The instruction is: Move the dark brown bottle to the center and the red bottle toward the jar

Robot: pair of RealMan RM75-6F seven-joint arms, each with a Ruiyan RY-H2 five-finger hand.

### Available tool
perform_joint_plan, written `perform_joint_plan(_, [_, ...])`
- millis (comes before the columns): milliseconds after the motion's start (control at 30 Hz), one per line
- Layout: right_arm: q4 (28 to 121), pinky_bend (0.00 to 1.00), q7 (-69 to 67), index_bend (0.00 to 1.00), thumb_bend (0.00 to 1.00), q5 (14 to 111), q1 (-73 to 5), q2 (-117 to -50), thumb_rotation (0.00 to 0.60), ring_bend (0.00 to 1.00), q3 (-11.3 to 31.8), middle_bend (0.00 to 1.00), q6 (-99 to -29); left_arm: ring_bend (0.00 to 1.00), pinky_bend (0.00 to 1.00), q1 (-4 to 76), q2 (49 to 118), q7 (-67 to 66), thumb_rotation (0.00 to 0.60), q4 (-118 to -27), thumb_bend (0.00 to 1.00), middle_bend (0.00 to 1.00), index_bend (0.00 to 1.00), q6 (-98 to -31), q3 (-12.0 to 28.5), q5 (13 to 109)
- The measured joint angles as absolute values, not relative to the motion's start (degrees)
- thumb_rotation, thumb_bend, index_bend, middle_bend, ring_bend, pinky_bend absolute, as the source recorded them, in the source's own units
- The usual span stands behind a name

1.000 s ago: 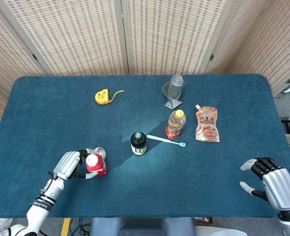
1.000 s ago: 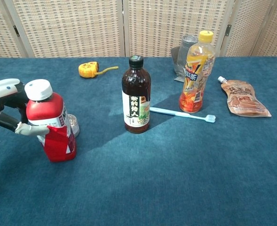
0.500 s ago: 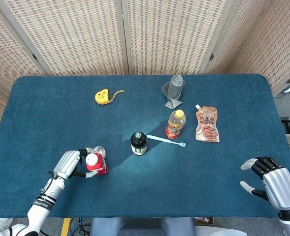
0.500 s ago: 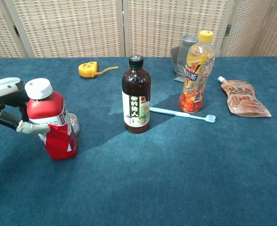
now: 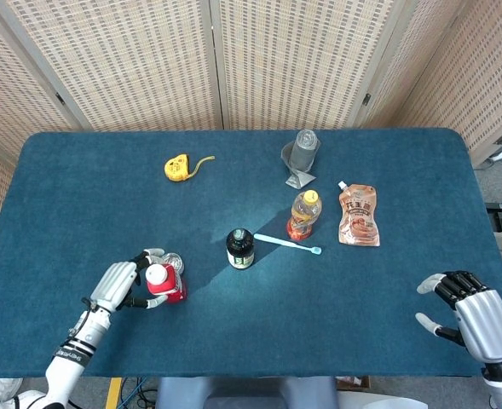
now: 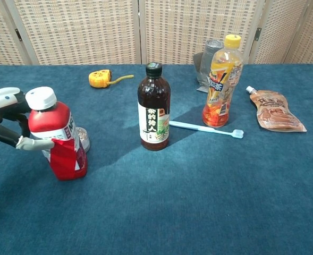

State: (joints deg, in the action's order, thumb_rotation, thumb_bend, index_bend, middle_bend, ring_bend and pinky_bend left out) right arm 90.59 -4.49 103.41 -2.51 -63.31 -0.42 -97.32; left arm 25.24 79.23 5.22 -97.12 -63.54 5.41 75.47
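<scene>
My left hand (image 5: 118, 286) is gripping the red plastic bottle with the white cap (image 6: 56, 136), fingers wrapped around its body, and the bottle is tilting slightly on the blue cloth-covered table (image 5: 80, 204) at the near-left, just beside a small shiny jar (image 5: 173, 262) that is partly hidden behind it. The dark brown glass bottle with the black cap (image 6: 154, 108) is standing upright near the middle, full of dark liquid. Behind it to the right, an orange drink bottle with a yellow cap (image 6: 221, 81) is standing close to a light blue toothbrush (image 6: 207, 129). My right hand (image 5: 474, 321) is held still above the table at the near-right with fingers spread, holding nothing.
</scene>
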Motion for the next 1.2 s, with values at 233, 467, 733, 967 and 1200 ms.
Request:
perform_joint_plan(233, [90.52, 0.4, -4.53, 0.49, 0.0, 103.21, -2.59, -63.32, 0.6, 0.39, -0.3, 0.48, -97.22, 0.16, 0.46, 25.0, 77.43, 4.63, 0.6, -99.18, 0.15, 0.03, 0.1, -63.24, 5.04, 75.17])
perform_joint_plan(467, [90.39, 0.4, -4.63, 0.49, 0.0, 102.74, -2.75, -63.34, 0.6, 0.39, -0.16, 0.48, -96.83, 0.15, 0.44, 23.81, 74.11, 4.01, 0.6, -101.54, 0.15, 0.03, 0.07, -63.93, 3.92, 75.49])
perform_joint_plan(733, [90.45, 0.4, -4.26, 0.49, 0.0, 101.32, -2.88, -63.39, 0.6, 0.39, 0.09, 0.48, -95.84, 0.15, 0.43, 21.21, 71.15, 4.46, 0.6, -101.5, 0.15, 0.03, 0.07, -67.67, 2.18, 78.76])
perform_joint_plan(967, [91.83, 0.4, -2.88, 0.49, 0.0, 97.99, -2.74, -62.68, 0.6, 0.39, 0.48, 0.48, -93.92, 0.15, 0.43, 17.45, 69.5, 3.05, 0.6, -99.12, 0.15, 0.03, 0.08, -74.94, 0.43, 83.48])
perform_joint_plan(1200, [94.29, 0.4, 0.33, 0.49, 0.0, 91.99, -2.61, -61.17, 0.6, 0.39, 1.64, 0.48, -90.9, 0.15, 0.43, 13.56, 68.34, 1.52, 0.6, -95.8, 0.15, 0.03, 0.09, -82.01, -0.89, 87.85])
